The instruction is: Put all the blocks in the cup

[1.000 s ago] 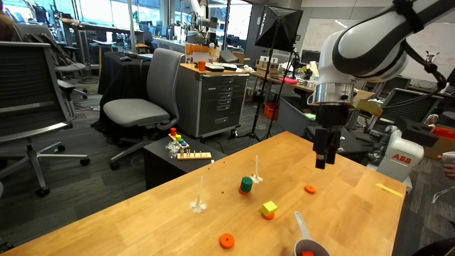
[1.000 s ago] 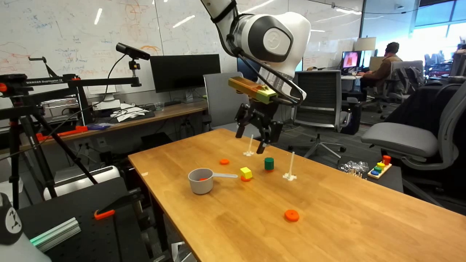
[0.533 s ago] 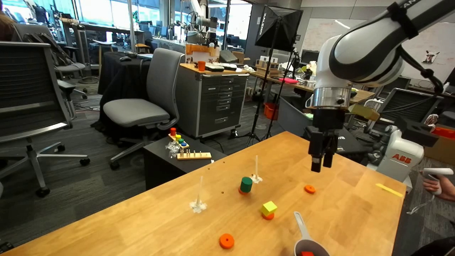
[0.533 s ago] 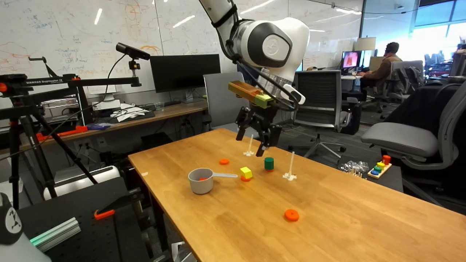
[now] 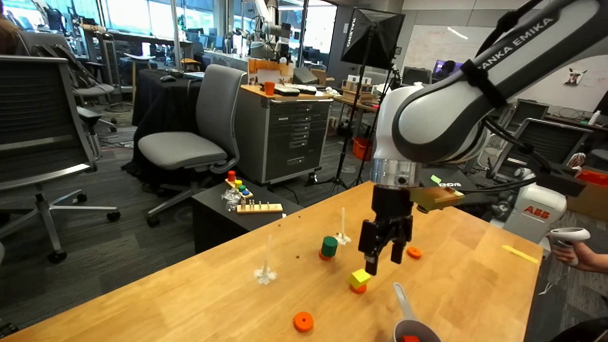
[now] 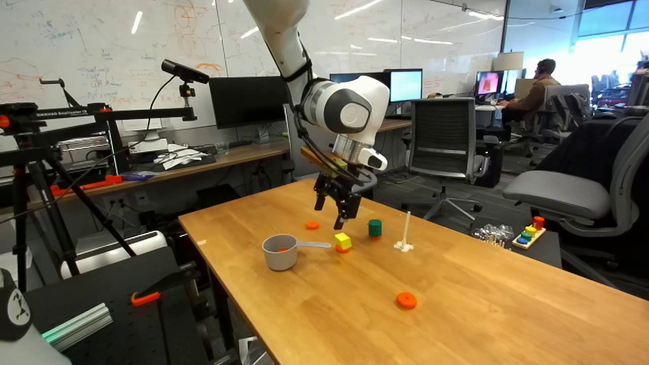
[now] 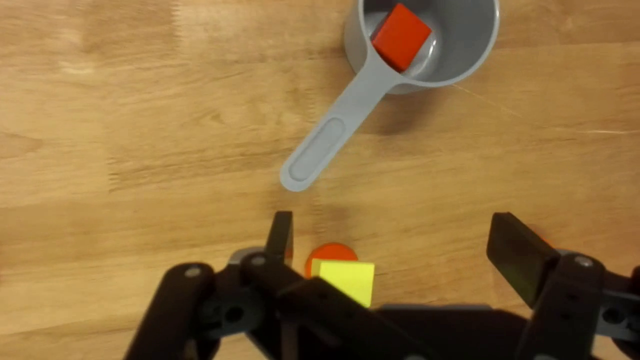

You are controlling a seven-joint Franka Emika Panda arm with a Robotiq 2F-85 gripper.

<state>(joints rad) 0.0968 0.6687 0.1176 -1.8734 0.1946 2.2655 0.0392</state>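
As the pincer (image 7: pixel 391 227) hangs over the counter (image 6: pixel 481 314), its jaws stand released and spread wide. Below it is the yellow cube (image 7: pixel 347 280), sitting on an orange disc (image 7: pixel 334 250); the wrist view shows the cube partly hidden by the pincer's mechanism. Near the cube stands the grey cup (image 6: pixel 280 259), upright, its handle (image 7: pixel 320 150) reaching toward the disc and ending apart from it. Inside the cup, on the handle's side, lies the red block (image 7: pixel 401 37). The green cylinder (image 6: pixel 374 227) rests on a second disc (image 5: pixel 325 256), near the yellow cube. A third disc (image 5: pixel 414 252) and a fourth disc (image 5: pixel 303 322) lie flat on the counter, well apart. Close to the green cylinder, a thin pale stick (image 5: pixel 343 223) rises upright, with another stick (image 5: pixel 267 254) farther along. Past the counter's edge, a wooden strip (image 5: pixel 259 208) with pegs lies on a low black stand (image 5: pixel 213 223).
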